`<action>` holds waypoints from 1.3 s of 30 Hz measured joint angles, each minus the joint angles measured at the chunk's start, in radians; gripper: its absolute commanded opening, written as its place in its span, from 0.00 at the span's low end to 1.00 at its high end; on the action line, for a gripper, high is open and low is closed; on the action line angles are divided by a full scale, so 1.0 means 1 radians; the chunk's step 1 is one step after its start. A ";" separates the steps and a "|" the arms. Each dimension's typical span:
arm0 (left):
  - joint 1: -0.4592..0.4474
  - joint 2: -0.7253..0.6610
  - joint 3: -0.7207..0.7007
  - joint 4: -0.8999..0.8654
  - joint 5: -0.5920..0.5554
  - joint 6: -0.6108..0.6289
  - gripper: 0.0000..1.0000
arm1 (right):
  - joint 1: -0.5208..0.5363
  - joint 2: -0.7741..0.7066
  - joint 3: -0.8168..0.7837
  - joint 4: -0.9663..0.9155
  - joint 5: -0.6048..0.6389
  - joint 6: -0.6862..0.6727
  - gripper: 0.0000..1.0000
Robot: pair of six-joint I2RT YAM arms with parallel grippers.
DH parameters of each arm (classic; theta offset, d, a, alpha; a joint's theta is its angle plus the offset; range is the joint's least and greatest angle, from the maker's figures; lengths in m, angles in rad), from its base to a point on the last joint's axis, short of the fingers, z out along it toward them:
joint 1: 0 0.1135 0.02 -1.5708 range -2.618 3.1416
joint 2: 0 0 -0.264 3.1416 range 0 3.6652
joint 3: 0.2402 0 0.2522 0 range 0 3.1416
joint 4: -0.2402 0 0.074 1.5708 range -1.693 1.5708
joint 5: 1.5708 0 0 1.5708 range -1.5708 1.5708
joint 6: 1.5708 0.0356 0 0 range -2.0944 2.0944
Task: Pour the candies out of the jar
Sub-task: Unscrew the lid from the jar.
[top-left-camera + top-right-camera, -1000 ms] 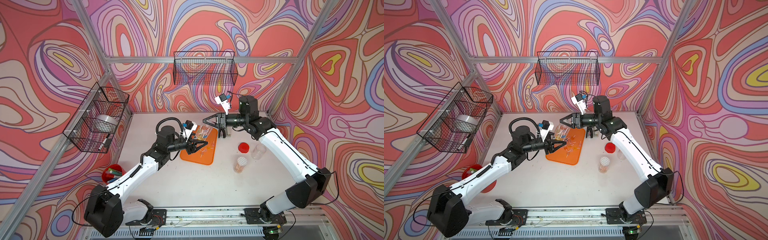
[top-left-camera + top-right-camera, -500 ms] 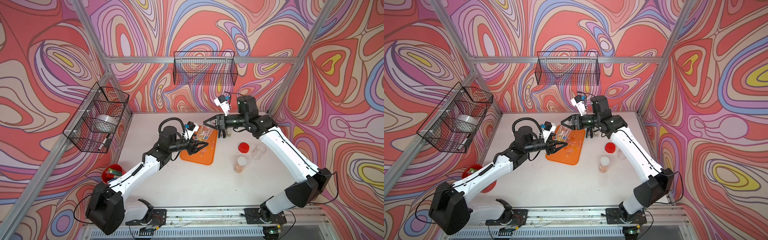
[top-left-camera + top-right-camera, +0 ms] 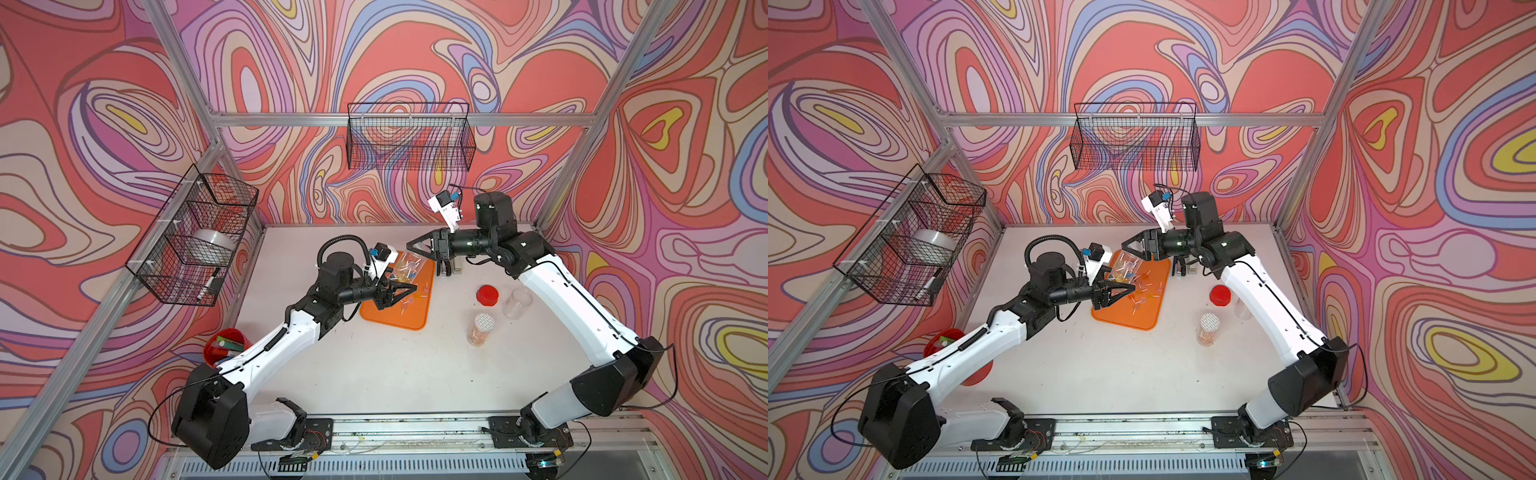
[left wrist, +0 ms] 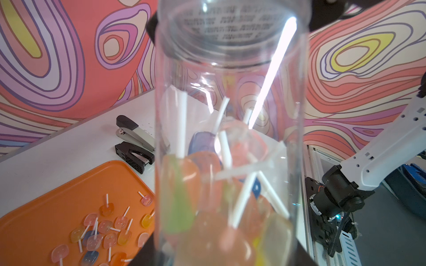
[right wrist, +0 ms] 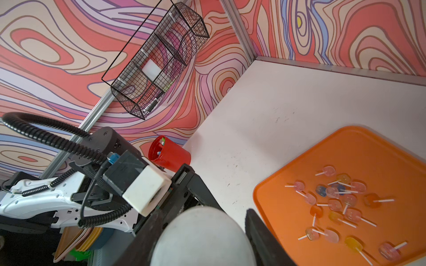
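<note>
Left claw (image 3: pixel 404 291) and right claw (image 3: pixel 417 247) both clamp the clear jar (image 3: pixel 409 266), its long axis running near-left to far-right, candies (image 4: pixel 202 182) bunched at its left-claw end.

Both top views look down from high on the whole desk (image 3: pixel 374 374); both wrist views sit close, sharing the orange tray (image 4: pixel 46 195) with them.

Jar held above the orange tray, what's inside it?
The jar holds candies on white sticks, orange, yellow-green and blue, piled at one end. Those deeper in the pile are covered.
</note>
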 measured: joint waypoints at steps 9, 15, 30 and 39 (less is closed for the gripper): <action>0.008 0.000 0.000 0.003 -0.021 -0.034 0.00 | -0.008 -0.018 -0.014 0.021 0.034 -0.008 0.80; 0.009 0.000 0.000 0.002 -0.045 -0.041 0.00 | -0.008 -0.039 -0.014 0.034 0.093 0.033 0.91; -0.122 0.003 0.018 -0.076 -0.395 0.125 0.00 | 0.048 -0.021 -0.001 0.012 0.425 0.287 0.91; -0.131 0.003 0.017 -0.058 -0.509 0.176 0.00 | 0.052 -0.028 -0.047 0.022 0.488 0.385 0.88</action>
